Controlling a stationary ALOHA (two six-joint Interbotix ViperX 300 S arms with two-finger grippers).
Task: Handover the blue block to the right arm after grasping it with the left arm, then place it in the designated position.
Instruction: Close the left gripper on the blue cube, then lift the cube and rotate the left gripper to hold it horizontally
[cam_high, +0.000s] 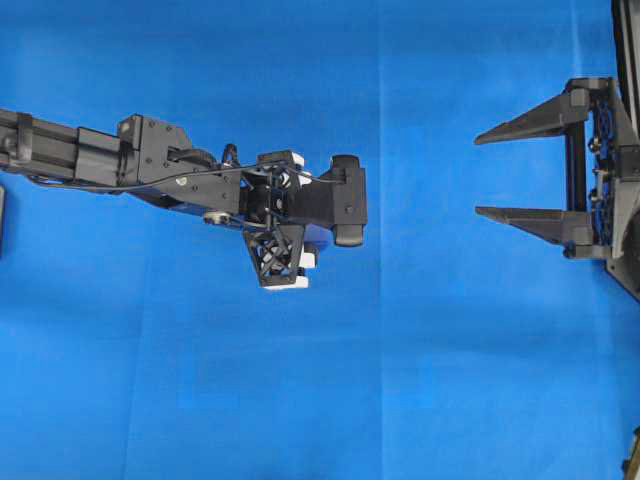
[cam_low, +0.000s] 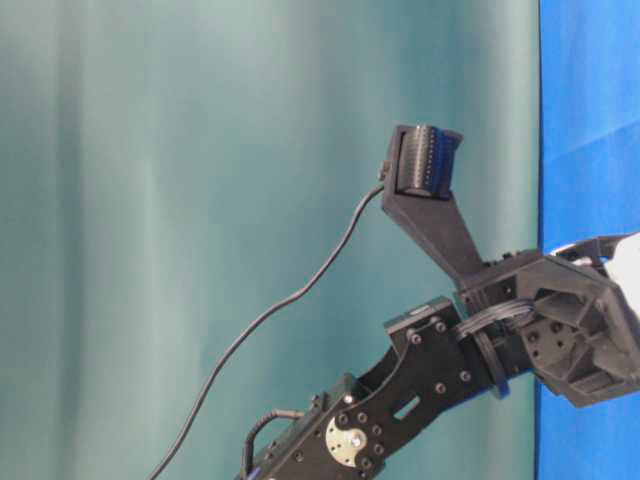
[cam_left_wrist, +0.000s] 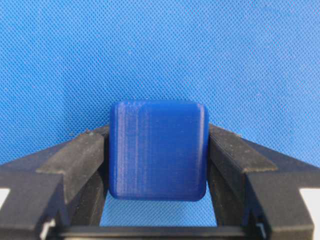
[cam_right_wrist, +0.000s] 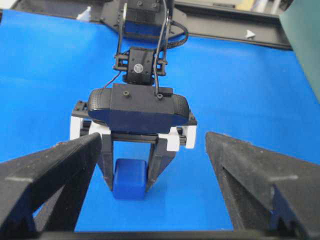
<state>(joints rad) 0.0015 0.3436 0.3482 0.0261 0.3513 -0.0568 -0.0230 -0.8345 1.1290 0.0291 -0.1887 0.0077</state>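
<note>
The blue block (cam_left_wrist: 158, 150), a small dark-blue cube with rounded edges, sits squeezed between the two black fingers of my left gripper (cam_left_wrist: 158, 136), which is shut on it. In the right wrist view the block (cam_right_wrist: 129, 186) hangs at the tips of the left gripper (cam_right_wrist: 129, 190), low over the blue cloth (cam_right_wrist: 240, 100); whether it touches the cloth I cannot tell. From overhead the left gripper (cam_high: 285, 255) points down and hides the block. My right gripper (cam_high: 480, 175) stands open at the right, facing the left one, with nothing between its fingers (cam_right_wrist: 65, 160).
Blue cloth (cam_high: 450, 380) covers the whole table. The left arm's wrist camera (cam_right_wrist: 138, 107) sits above the block. A black frame edge (cam_right_wrist: 225, 25) runs along the far side, and a teal backdrop (cam_low: 200, 200) stands beside the table.
</note>
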